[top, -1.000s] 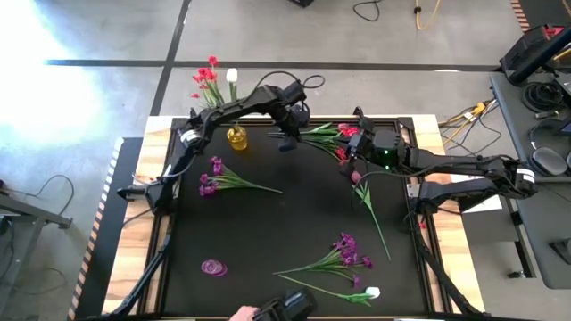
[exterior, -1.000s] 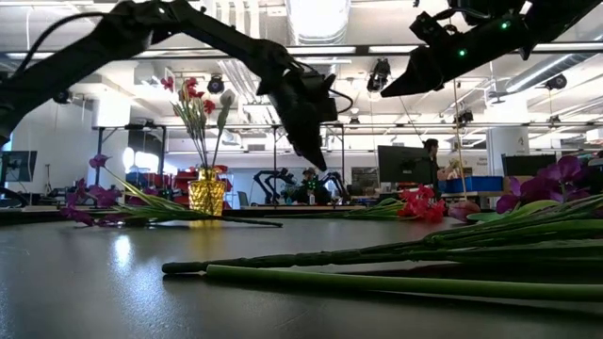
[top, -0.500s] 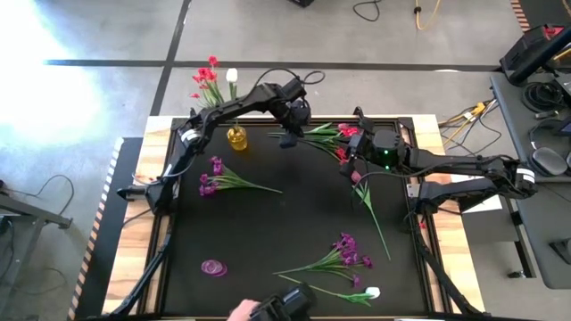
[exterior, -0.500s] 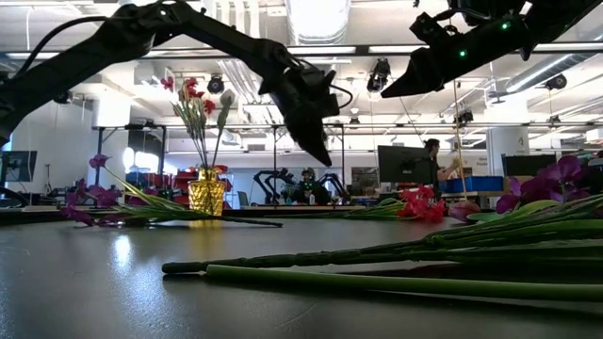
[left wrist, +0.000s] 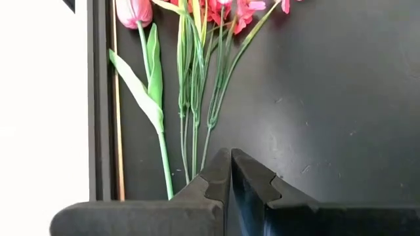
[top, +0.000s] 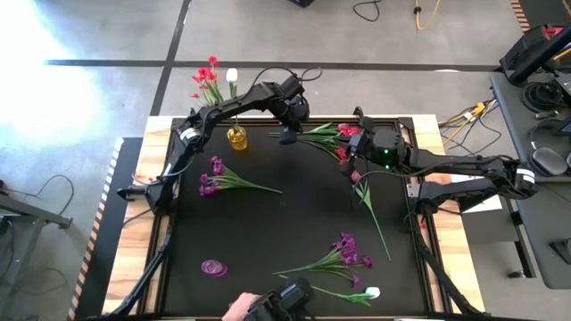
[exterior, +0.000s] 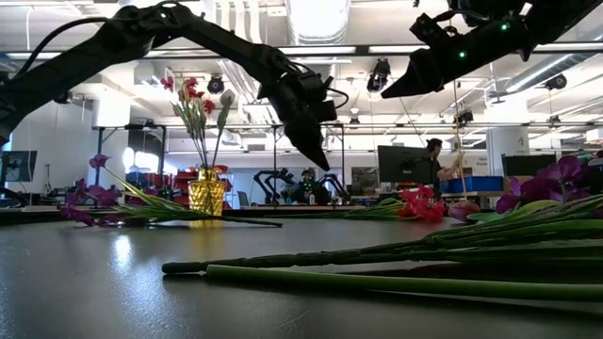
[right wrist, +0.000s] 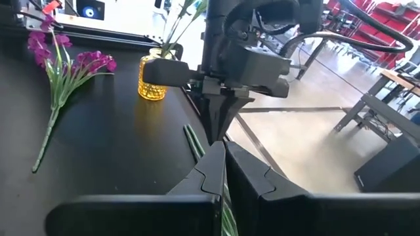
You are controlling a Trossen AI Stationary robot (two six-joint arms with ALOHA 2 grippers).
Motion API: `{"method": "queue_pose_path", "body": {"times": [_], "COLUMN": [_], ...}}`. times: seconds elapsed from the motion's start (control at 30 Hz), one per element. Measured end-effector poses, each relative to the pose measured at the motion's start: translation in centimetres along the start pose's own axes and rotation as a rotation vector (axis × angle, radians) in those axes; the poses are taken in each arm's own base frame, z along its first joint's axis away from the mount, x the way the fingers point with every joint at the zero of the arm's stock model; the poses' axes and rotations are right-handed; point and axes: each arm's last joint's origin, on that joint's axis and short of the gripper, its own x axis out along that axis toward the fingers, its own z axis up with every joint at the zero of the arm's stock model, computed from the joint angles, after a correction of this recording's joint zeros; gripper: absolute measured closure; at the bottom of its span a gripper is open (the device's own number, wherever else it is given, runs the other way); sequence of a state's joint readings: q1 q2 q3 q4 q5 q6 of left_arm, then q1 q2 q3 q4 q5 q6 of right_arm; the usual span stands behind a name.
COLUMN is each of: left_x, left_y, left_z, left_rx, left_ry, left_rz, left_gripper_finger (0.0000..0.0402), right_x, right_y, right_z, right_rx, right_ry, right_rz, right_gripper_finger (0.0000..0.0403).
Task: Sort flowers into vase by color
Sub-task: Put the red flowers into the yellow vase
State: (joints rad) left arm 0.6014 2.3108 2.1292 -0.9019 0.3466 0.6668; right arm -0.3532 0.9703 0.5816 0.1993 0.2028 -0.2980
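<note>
You see a matt black table top with faint sheen and tiny scuffs, edged in pale striped wood. The vase looks like amber glass — faceted, glossy. The flowers read as fabric and smooth plastic stems. Both grippers look like dull black plastic — slightly grainy.

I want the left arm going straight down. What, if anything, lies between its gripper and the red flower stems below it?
Nothing visible does. The left gripper, shut, hangs above the red sprigs' stem ends, with a pink tulip's green stem lying beside them.
</note>
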Motion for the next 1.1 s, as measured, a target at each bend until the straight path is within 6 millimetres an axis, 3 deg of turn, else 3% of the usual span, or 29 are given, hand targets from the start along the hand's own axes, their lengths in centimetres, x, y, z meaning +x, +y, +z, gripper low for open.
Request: {"method": "queue_pose_path", "body": {"times": [0.27,0.5,0.67,1.1], "left_x": [0.1,0.2,1.8,4.7], "left_y": [0.1,-0.3,-0.2,0.6], "left_z": [-0.2,-0.6,-1.6,-3.6], "left_rx": [0.088,0.123,0.099,0.156], "left_ry": [0.034,0.075,0.128,0.189], "left_rz": [0.034,-0.001,-0.042,-0.070], "left_gripper_finger": [0.0396,0.0347,0.0318,0.0317], "right_x": [0.1,0.1,0.2,0.2], "right_y": [-0.4,-0.7,-1.0,-1.1], "right_z": [-0.6,-0.9,-1.0,-1.1], "right_rx": [0.011,0.024,0.033,0.044], "right_ry": [0.051,0.062,0.068,0.065], "right_rz": [-0.015,-0.029,-0.042,-0.046], "right_gripper_finger": [0.0394,0.0394,0.0394,0.0394]}}
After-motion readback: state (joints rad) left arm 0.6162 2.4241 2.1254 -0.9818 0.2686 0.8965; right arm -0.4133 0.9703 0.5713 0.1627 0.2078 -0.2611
